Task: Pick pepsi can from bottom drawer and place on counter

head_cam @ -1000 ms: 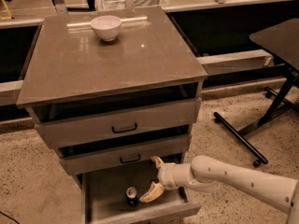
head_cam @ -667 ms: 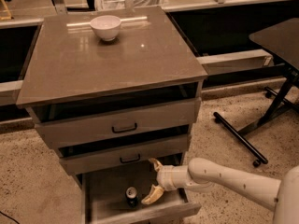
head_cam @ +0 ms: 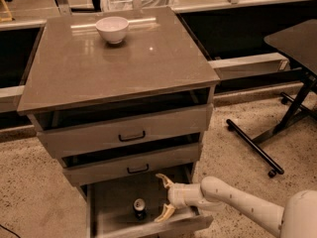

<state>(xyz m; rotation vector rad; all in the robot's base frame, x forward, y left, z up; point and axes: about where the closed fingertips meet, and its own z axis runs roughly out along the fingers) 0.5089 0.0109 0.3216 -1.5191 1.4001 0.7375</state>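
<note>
Lower centre: small dark blue pepsi can [head_cam: 139,208] with silver top, upright in pulled-out grey bottom drawer [head_cam: 113,205]. Just right of it, white-armed gripper [head_cam: 164,197] with cream fingers [head_cam: 164,181] spread wide, grasping nothing. Upper left, on glossy grey-brown counter [head_cam: 119,71]: white bowl [head_cam: 112,29].

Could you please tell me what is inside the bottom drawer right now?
The pepsi can stands upright in the bottom drawer, with the open gripper beside it, not touching. The drawer's rear is hidden under the middle drawer.
</note>
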